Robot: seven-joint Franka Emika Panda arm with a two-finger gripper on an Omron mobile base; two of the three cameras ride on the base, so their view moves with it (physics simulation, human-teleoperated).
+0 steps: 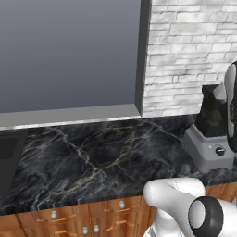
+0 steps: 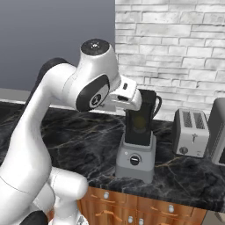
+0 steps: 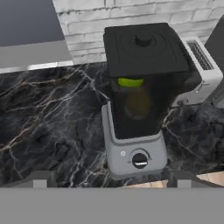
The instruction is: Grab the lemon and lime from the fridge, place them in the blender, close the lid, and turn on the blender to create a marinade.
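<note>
- Sitting on the dark marble counter (image 3: 52,131), the blender (image 3: 135,131) has its black lid (image 3: 144,48) squarely on the jar.
- Inside the jar, just under the lid, a yellow-green fruit (image 3: 130,82) shows; another shape below it is too murky to name.
- Above and in front of the blender, the gripper (image 3: 111,183) hovers with jaws spread wide, holding nothing.
- Judged remaining: turning the front knob (image 3: 140,161), at the blender's base.
- Beside the blender stands a toaster (image 2: 191,132).
</note>
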